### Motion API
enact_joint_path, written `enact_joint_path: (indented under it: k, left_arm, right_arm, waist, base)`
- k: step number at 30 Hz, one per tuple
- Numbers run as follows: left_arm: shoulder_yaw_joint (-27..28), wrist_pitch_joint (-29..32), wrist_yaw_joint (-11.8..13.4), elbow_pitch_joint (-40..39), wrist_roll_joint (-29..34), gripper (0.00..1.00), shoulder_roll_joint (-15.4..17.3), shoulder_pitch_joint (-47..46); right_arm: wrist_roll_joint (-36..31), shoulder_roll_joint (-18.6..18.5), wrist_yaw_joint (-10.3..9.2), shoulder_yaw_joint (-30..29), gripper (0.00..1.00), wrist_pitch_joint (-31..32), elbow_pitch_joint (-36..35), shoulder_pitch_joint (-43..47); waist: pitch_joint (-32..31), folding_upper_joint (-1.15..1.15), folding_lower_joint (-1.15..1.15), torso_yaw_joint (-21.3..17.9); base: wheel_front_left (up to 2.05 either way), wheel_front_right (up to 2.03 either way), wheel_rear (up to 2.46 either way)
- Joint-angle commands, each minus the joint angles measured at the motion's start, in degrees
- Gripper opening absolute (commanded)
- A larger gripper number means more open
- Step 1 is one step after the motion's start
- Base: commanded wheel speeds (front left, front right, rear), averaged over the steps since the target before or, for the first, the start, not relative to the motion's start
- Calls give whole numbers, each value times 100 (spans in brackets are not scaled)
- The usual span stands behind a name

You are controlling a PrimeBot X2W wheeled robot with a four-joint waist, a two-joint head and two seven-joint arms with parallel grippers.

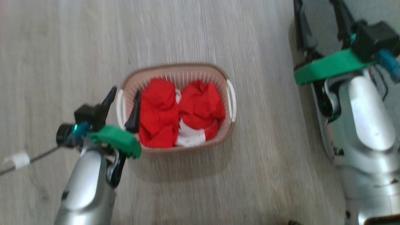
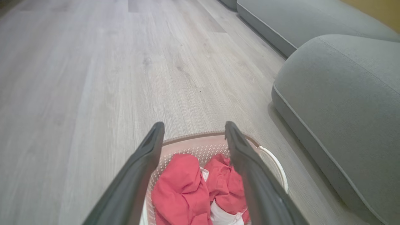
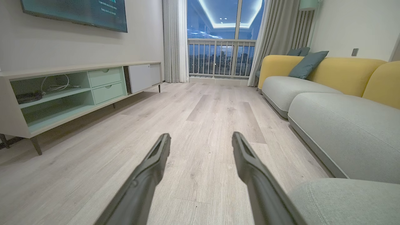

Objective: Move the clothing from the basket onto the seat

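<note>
- So, we judged the step in hand to be the first pick: our left gripper hung over the left edge of the basket, its fingers spread wide and holding nothing.
- One finger appeared to stand outside the basket's left handle and the other just inside the rim. We thought it wise to shift toward the basket's middle before lowering, so that no finger caught the rim.
- A good grasp, we reckoned, would set both fingers astride a raised fold of the left heap and close deep enough to gather cloth rather than skim it.
- Our right gripper, well to the right of the basket, was likewise spread and empty, and it pointed along the floor.
- The clothing lay wholly inside the basket as two crumpled bright red heaps side by side. A white part showed between them and against the basket's near wall.
- The seat, a grey rounded cushion, stood to the right of the basket, with a strip of floor between them.
</note>
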Motion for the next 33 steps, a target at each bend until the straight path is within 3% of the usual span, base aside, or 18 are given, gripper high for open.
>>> enact_joint_path:
  k: [1,10,25,33]
  left_arm:
    - [128,-55,6,-124,-4,100,61,-189]
    - [-784,-55,-6,992,-319,100,93,-1360]
    - [-1669,357,-7,3861,-630,100,484,-3152]
    - [-1815,744,304,4401,-492,100,563,-3763]
  right_arm:
    - [-44,78,-1,114,100,-36,-215,-157]
    - [-86,113,-1,266,100,-36,-470,-916]
    - [471,115,-1,737,100,-36,-757,-1469]
    - [698,116,-1,647,100,-36,-802,-1339]
  waist:
    - [647,0,-2,-239]
    - [1808,0,-2,-542]
    - [3000,0,-2,-1261]
    - [3284,0,-2,-1443]
  base:
    - [0,0,0]
    - [0,0,0]
    - [0,0,0]
    - [0,0,0]
